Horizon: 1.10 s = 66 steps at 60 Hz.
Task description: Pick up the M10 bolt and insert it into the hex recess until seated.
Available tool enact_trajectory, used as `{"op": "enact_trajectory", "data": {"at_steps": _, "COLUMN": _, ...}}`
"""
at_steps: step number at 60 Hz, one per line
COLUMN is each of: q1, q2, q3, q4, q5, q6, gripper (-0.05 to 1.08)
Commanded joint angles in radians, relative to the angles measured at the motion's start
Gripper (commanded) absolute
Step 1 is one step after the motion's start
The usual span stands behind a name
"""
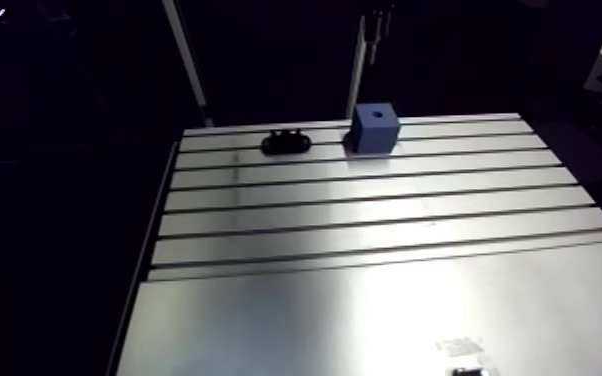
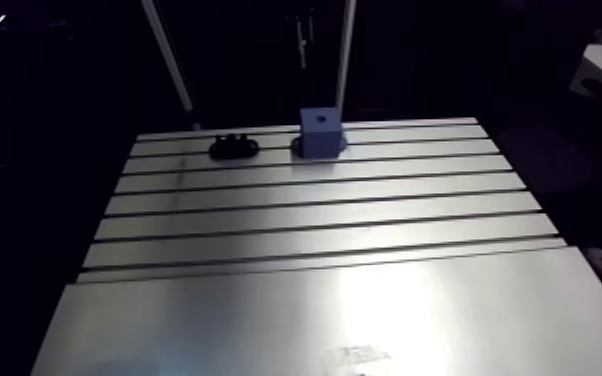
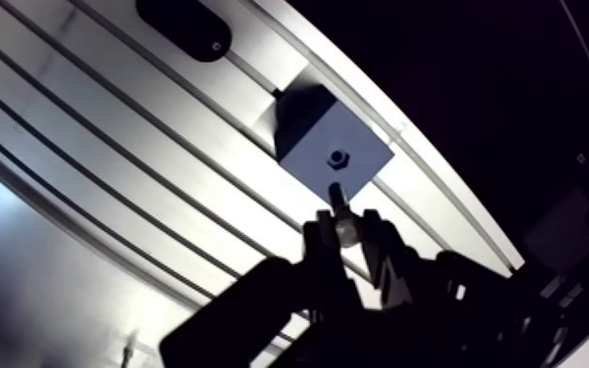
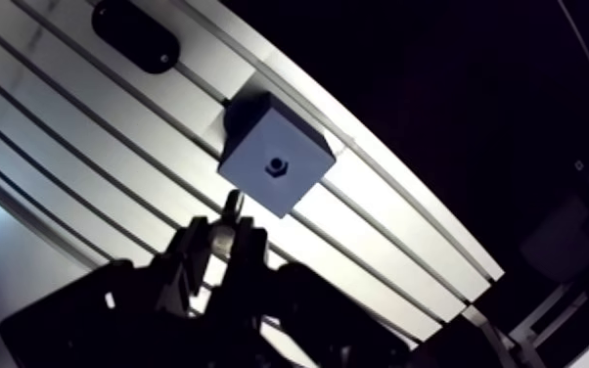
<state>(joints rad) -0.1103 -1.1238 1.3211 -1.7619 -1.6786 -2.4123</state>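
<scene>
Hand (image 3: pixel 345 231) narrow, clamped on the silver M10 bolt (image 3: pixel 337 201), tip still well above the hex recess (image 3: pixel 337 156) in the blue cube block (image 1: pixel 375 128) at the 12 o'clock edge of the slotted aluminium desk (image 1: pixel 365 230). We'd centre on the recess, keep the bolt on axis, descend slowly, release once seated.

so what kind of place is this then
Probably a robot assembly test bench: a slotted aluminium table, a blue cube block with a hex recess, and the robot's tool gripping a small metal bolt.
</scene>
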Motion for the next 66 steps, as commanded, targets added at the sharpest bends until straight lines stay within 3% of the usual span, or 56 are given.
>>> {"op": "enact_trajectory", "data": {"at_steps": 1, "q1": -0.025, "q2": 0.030, "q3": -0.009, "q4": 0.008, "q5": -0.008, "q6": 0.002, "gripper": 0.99}}
{"op": "enact_trajectory", "data": {"at_steps": 17, "q1": -0.043, "q2": 0.049, "q3": -0.015, "q4": 0.002, "q5": -0.004, "q6": 0.002, "gripper": 0.99}}
{"op": "enact_trajectory", "data": {"at_steps": 32, "q1": -0.082, "q2": 0.054, "q3": -0.006, "q4": 0.000, "q5": 0.015, "q6": -0.003, "gripper": 0.99}}
{"op": "enact_trajectory", "data": {"at_steps": 43, "q1": -0.100, "q2": 0.070, "q3": -0.001, "q4": -0.003, "q5": 0.054, "q6": -0.014, "gripper": 0.99}}
{"op": "enact_trajectory", "data": {"at_steps": 45, "q1": -0.100, "q2": 0.075, "q3": -0.004, "q4": -0.003, "q5": 0.068, "q6": -0.014, "gripper": 0.99}}
{"op": "enact_trajectory", "data": {"at_steps": 51, "q1": -0.101, "q2": 0.086, "q3": -0.009, "q4": -0.003, "q5": 0.083, "q6": -0.017, "gripper": 0.99}}
{"op": "enact_trajectory", "data": {"at_steps": 66, "q1": -0.095, "q2": 0.095, "q3": -0.012, "q4": -0.006, "q5": 0.078, "q6": -0.019, "gripper": 0.99}}
